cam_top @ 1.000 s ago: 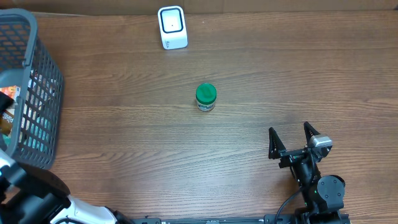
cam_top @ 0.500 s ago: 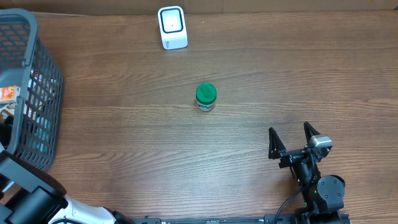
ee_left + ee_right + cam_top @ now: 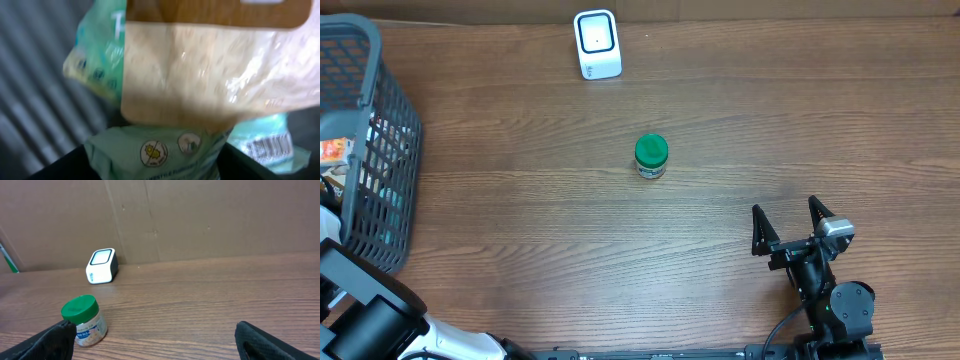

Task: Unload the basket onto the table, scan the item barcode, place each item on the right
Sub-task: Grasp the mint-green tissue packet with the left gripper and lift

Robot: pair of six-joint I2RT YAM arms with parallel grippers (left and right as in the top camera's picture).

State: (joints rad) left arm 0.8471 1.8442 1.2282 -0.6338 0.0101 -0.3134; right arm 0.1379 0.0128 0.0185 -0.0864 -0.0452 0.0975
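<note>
- Well, the left gripper (image 3: 155,167) is down inside the basket (image 3: 390,130). Its dark fingers (image 3: 50,167) show at the two lower corners of the wrist view. They stand apart, with a green packet (image 3: 150,150) between them.
- That view is blurred, so I cannot tell whether the jaws press on the packet or stand free of it.
- The packet is mint green and crinkled. It has two small round badges on its front and a white barcode (image 3: 267,147) at its right end.
- A glossy tan pouch (image 3: 215,65) with a brown band along its top lies over the packet. More green wrapping shows behind the pouch's left edge.
- The right gripper (image 3: 785,208) is held up at the near right of the table (image 3: 770,110). Its jaws are spread wide with nothing between them.
- A jar (image 3: 651,157) stands upright mid-table, well apart from both grippers. It has a green lid (image 3: 651,150), a clear body with pale contents and a printed label.
- The scanner (image 3: 597,44) is white with a dark-framed window. It stands at the far edge, beyond the jar and a little to its left.
- The basket is grey mesh and sits at the table's left edge. An orange packet (image 3: 332,150) shows inside it from above.
- The left arm (image 3: 370,325) comes in from the near left corner.
</note>
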